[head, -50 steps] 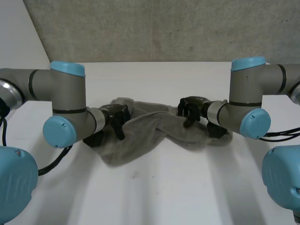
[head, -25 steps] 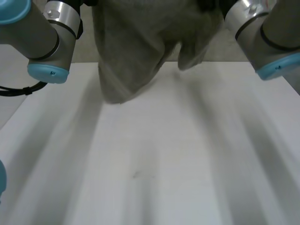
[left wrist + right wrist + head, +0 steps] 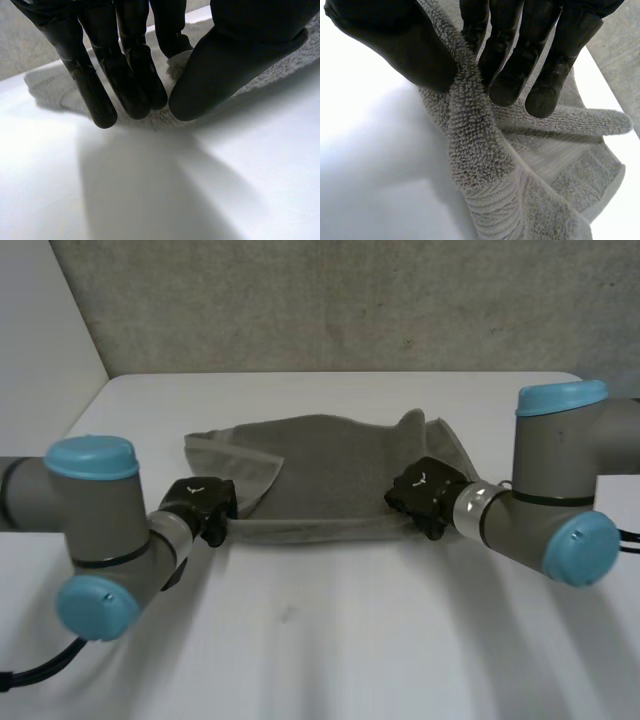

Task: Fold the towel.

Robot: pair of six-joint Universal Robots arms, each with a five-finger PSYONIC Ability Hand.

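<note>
A grey towel (image 3: pixel 330 465) lies spread on the white table (image 3: pixel 330 640), its far left part folded over and its far right edge rumpled. My left hand (image 3: pixel 200 505) pinches the towel's near left corner (image 3: pixel 176 64) between thumb and fingers. At the near right corner my right hand (image 3: pixel 425 495) is shut on the towel (image 3: pixel 475 145), a thick ridge of cloth squeezed between its thumb and fingers. Between the two hands the towel's near edge runs fairly straight.
A grey wall (image 3: pixel 330 300) rises behind the table's far edge. Bare white tabletop lies in front of the towel, toward me, and to either side of it.
A second ago the towel lay bunched between the hands. It was lifted high off the table, then brought down spread out, a little farther from me, with both hands at its near corners.
</note>
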